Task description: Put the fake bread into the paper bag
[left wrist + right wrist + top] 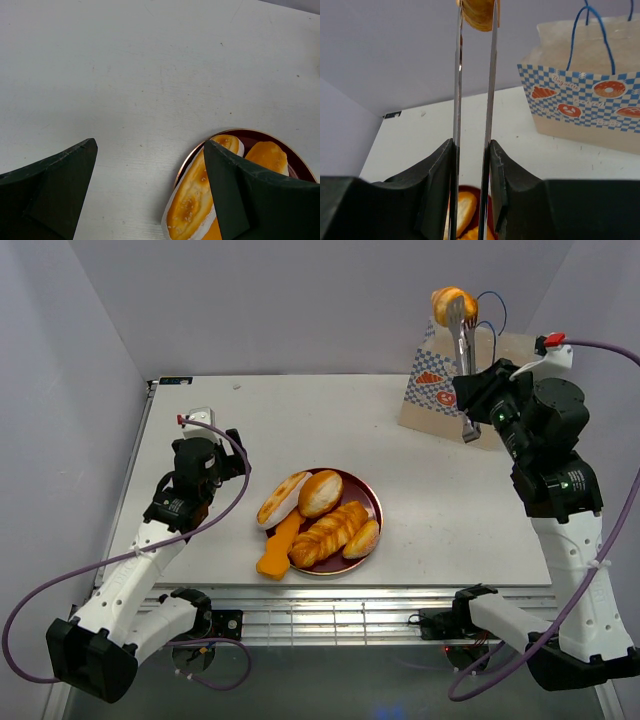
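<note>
My right gripper [478, 398] is shut on metal tongs [464, 350], held upright; the tongs pinch a golden toy pastry [453, 306] high above the paper bag [437, 388]. In the right wrist view the tongs [475, 100] rise between my fingers to the pastry [477, 12], with the checkered bag [585, 100] at right. Several fake breads lie on and beside the dark red plate [374, 502]: an oval roll [283, 498], a round bun [320, 492], a braided loaf [328, 533] and an orange wedge [279, 545]. My left gripper [236, 468] is open and empty, left of the plate; the roll [200, 195] shows by its right finger.
The plate [240, 136] sits near the table's front middle. The bag stands at the back right by the wall. The table's front edge [320, 590] runs just below the plate.
</note>
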Controlling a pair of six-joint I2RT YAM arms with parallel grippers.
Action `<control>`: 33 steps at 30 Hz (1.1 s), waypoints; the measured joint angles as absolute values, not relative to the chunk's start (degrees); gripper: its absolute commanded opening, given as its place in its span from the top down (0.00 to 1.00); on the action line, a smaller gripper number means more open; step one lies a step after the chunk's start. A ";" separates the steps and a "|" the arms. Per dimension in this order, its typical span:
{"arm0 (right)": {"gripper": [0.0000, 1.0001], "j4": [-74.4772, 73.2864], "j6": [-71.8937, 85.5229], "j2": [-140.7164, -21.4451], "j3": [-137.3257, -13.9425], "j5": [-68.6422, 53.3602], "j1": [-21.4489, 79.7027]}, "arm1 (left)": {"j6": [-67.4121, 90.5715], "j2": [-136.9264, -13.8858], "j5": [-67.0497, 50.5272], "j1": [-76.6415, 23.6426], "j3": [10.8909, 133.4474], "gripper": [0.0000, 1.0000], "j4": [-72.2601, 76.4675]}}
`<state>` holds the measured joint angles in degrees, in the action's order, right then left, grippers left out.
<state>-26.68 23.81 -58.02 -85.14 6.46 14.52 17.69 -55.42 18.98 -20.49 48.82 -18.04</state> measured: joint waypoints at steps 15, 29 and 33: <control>0.92 -26.09 29.69 -65.73 -88.75 -1.72 -12.86 | 18.06 -55.18 18.61 -20.49 48.82 0.02 -18.04; 0.89 -20.25 38.04 -66.35 -74.81 -15.59 -23.99 | 18.15 -55.18 17.32 -20.49 48.82 0.02 -18.04; 0.78 -18.11 38.37 -67.68 -74.46 -18.17 -23.99 | 18.28 -55.18 16.99 -20.49 48.82 0.02 -18.04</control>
